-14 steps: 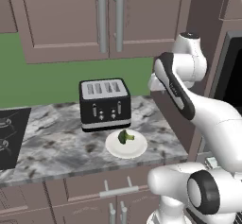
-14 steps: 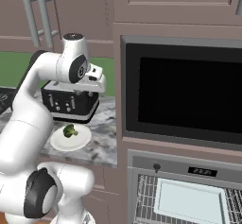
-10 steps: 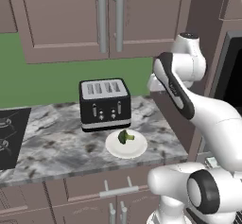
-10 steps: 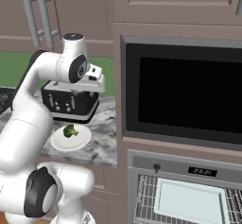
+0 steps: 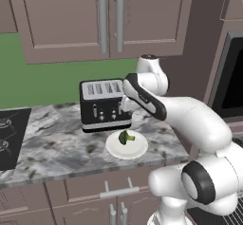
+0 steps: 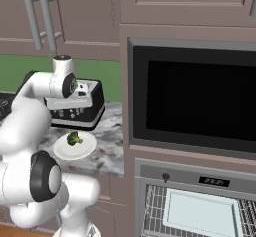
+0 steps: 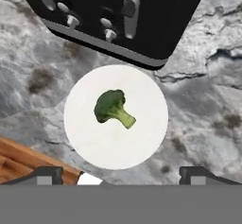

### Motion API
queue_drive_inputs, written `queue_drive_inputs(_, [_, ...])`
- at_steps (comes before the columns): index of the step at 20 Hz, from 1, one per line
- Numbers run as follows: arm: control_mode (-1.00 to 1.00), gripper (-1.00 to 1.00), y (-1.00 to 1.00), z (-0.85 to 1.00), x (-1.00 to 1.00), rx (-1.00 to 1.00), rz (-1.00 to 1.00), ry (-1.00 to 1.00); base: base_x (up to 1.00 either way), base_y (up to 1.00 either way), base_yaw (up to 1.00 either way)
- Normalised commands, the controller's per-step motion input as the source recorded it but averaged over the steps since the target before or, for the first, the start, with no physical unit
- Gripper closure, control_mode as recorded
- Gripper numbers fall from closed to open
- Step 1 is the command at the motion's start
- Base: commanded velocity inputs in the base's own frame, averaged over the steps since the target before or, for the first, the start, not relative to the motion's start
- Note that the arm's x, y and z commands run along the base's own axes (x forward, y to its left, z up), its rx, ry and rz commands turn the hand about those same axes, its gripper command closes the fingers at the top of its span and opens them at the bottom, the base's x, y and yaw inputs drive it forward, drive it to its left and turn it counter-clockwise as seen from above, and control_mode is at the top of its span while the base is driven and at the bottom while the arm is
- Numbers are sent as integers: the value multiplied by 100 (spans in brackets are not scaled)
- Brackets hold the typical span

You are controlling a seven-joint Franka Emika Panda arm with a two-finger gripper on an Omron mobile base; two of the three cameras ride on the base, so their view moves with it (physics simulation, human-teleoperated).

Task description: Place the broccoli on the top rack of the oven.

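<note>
The broccoli (image 7: pixel 112 107) is a small green floret lying on its side in the middle of a white plate (image 7: pixel 142 138) on the marble counter. My gripper (image 7: pixel 122 175) hangs open above the plate's near edge, fingertips (image 7: pixel 45 175) spread wider than the floret and holding nothing. From the left base the broccoli (image 5: pixel 126 137) lies just below my hand, in front of the toaster. The oven (image 6: pixel 200 180), low on the right, has a grey control strip and a dark knob (image 6: pixel 166 177). Wire shelf bars (image 6: pixel 154 203) show below; I cannot tell which rack.
A black four-slot toaster (image 5: pixel 104 104) stands right behind the plate (image 5: pixel 137 149). A black-windowed unit (image 6: pixel 200 106) sits above the oven. A pale tray (image 6: pixel 200 213) lies on the oven's wire shelf. A stove top (image 5: pixel 9 134) lies at the counter's left end.
The arm has swung left and down, bringing the hand from beside the toaster's right end to over the plate. Broccoli, plate and toaster have not moved.
</note>
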Motion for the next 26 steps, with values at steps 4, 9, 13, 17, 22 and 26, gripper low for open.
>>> queue_drive_inputs(4, [-100,-100,38,-87,0,-1,20,3,0,0,0])
queue_drive_inputs(9, [-100,-100,4,-51,0,-5,4,-5,0,0,0])
queue_drive_inputs(13, [-100,-100,21,-45,6,-6,0,-2,0,0,0])
queue_drive_inputs(17, [-100,-100,15,-36,22,0,0,1,0,0,0])
queue_drive_inputs(22, [-100,-100,8,-37,32,0,-3,2,0,0,0])
queue_drive_inputs(26, [-100,-100,0,-35,5,0,-10,0,0,0,0])
